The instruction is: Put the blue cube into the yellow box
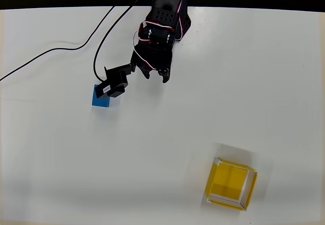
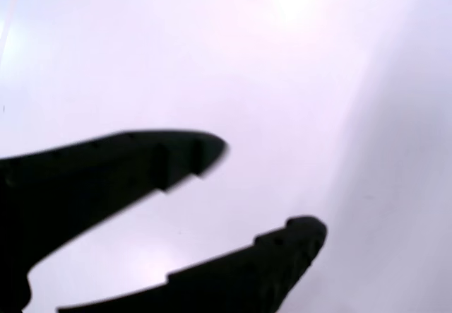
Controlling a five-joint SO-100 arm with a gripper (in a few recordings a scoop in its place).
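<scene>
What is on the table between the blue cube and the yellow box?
Nothing. In the overhead view the white table is bare between the cube and the box.

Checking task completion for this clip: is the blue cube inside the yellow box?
No, in the overhead view the blue cube sits on the table far from the yellow box.

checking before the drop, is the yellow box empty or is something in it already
Empty. In the overhead view the yellow box shows only bare yellow floor, and the blue cube sits on the table far from it.
</scene>
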